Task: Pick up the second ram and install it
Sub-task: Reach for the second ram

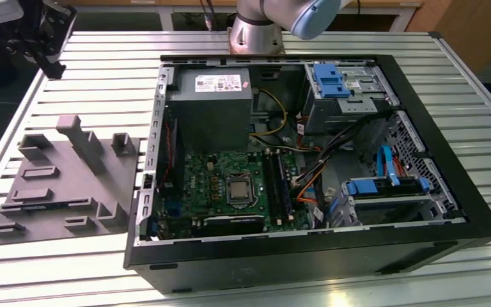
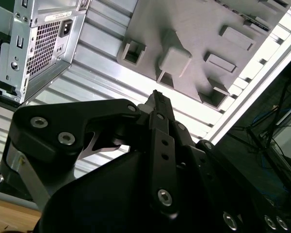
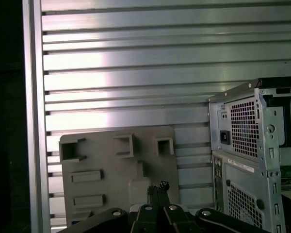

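Note:
My gripper hangs high above the table, its two black fingers pressed together and shut on nothing; the tips show over the grey moulded fixture plate. In the exterior view that plate lies at the exterior view's left of the open computer case, and a ram stick stands in its long holder. Long dark strips stand upright in the slot area of the green motherboard. I cannot tell any ram apart from the slots there.
The arm's base stands behind the case. Inside the case are a grey power supply, blue drive brackets and bundled cables. The case's rear grille appears beside the plate. The ribbed aluminium tabletop surrounds everything.

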Robot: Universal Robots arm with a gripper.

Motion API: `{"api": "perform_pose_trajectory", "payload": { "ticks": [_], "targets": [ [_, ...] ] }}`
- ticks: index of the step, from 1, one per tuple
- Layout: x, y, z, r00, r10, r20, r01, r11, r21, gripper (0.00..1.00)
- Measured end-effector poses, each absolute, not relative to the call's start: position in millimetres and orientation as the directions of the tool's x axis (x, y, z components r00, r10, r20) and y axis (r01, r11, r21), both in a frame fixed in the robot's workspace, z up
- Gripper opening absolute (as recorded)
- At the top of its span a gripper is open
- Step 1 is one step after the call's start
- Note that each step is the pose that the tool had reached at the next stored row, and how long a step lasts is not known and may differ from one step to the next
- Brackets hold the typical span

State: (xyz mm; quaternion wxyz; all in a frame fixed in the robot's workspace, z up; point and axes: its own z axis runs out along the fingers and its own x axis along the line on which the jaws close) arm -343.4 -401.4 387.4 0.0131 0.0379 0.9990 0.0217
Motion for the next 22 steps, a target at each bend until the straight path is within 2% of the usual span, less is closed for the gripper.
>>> {"api": "perform_pose_trajectory", "payload": {
  "ticks": [22],
  "targets": [
    [-350.3, -405.1, 385.7, -0.997, 0.076, -0.024, 0.075, 0.996, 0.044, 0.11]
  ]
}}
